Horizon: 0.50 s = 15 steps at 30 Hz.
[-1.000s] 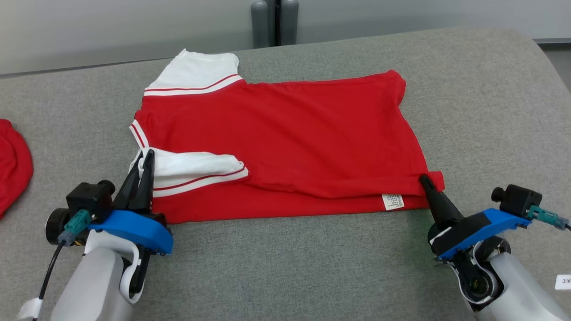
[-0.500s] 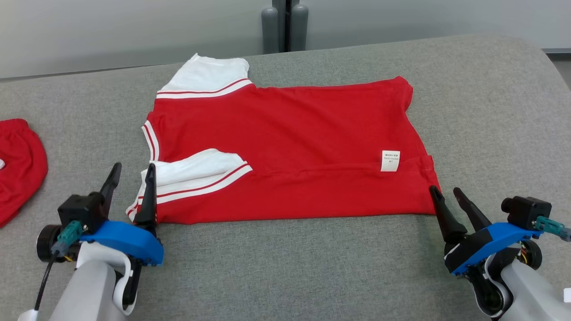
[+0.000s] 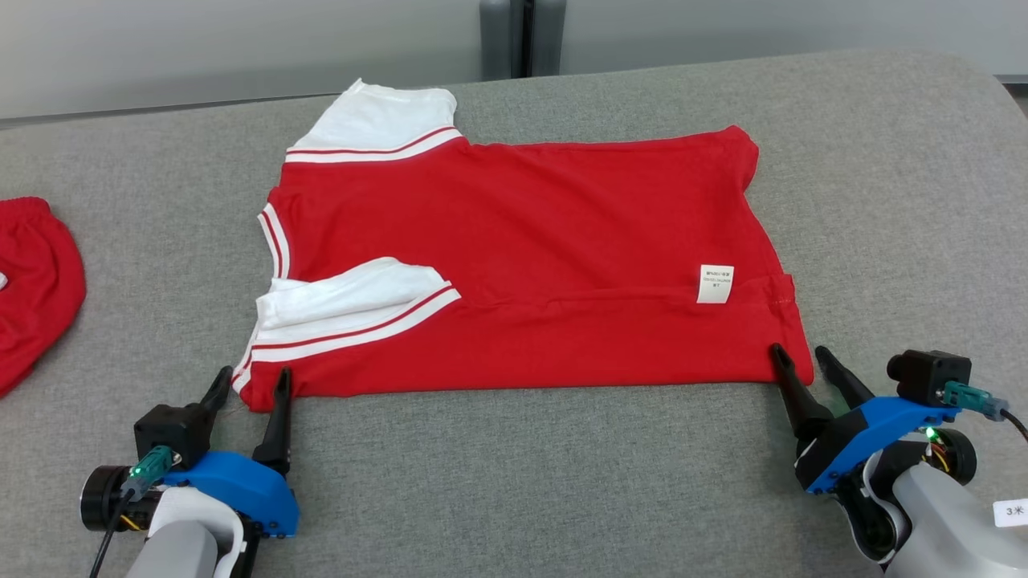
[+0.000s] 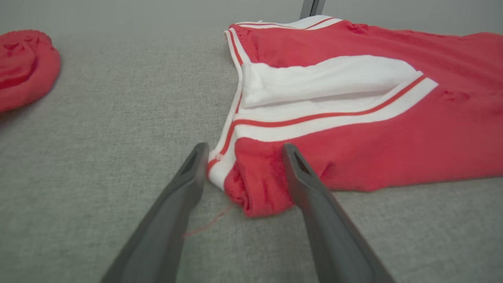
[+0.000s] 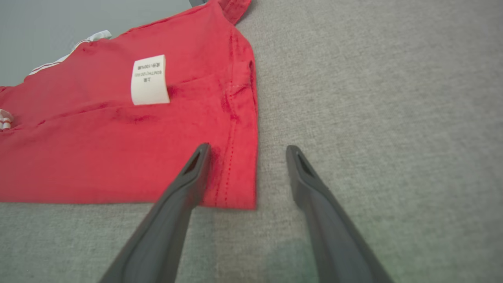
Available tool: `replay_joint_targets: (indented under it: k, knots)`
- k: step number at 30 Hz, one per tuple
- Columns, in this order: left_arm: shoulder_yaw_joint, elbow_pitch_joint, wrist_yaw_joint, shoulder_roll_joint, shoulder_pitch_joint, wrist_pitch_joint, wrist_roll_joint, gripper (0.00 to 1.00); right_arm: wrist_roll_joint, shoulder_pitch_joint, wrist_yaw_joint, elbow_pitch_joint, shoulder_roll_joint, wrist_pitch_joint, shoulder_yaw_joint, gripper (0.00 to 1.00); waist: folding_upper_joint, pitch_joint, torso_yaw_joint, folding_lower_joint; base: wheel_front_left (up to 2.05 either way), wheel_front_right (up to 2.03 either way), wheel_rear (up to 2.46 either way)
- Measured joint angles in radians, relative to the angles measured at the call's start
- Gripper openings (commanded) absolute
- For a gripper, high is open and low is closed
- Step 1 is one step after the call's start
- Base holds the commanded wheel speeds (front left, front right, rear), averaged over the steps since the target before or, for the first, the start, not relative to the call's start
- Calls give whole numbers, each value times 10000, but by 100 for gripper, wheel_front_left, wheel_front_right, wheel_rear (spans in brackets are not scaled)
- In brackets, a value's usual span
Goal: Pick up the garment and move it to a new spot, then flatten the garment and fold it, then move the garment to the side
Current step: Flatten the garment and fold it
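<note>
A red shirt with white, red-striped sleeves (image 3: 514,241) lies flat on the grey padded table (image 3: 522,482), its near edge folded back so that a white care label (image 3: 715,283) faces up. My left gripper (image 3: 252,381) is open at the shirt's near left corner (image 4: 243,188), which lies between its two fingers. My right gripper (image 3: 799,358) is open at the near right corner (image 5: 239,184); that corner also lies between its fingers. Neither gripper holds cloth.
Another red garment (image 3: 32,281) lies at the table's left edge, also seen in the left wrist view as a red heap (image 4: 23,67). Grey posts (image 3: 522,36) stand behind the table. A small white tag (image 3: 1012,511) sits near my right forearm.
Both grippers have opened, let go of the shirt's folded-over edge and drawn back toward me to the near corners. The folded edge now lies flat with the label up. The camera shifted slightly.
</note>
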Motion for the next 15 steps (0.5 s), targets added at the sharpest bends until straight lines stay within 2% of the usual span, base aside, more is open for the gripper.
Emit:
replay_joint_targets:
  k: [6,7,8,10,11,15]
  knots:
    - [-234,844,0,4,-365,-44,-178,100,-50,-403,0,554,169,8,332,100,-2,91,-50,-1,0,0,0]
    - [-278,913,0,4,-430,-44,-224,83,-52,-460,0,631,199,-4,374,100,-3,104,-53,-1,0,0,0]
    - [-420,1145,0,-8,-542,-56,-422,83,33,-541,-2,777,282,-8,472,100,-3,105,-44,-1,0,0,0]
    - [-518,1239,0,-19,-611,-58,-468,29,58,-575,-6,802,293,-12,533,4,-3,84,-24,-1,0,0,0]
    - [-602,1317,0,-29,-661,-58,-541,0,119,-594,-15,815,314,-31,591,0,-3,64,-8,-1,0,0,0]
    - [-911,1461,-21,-84,-795,-48,-825,0,286,-600,-12,815,428,-104,825,0,-3,-41,34,-1,0,0,0]
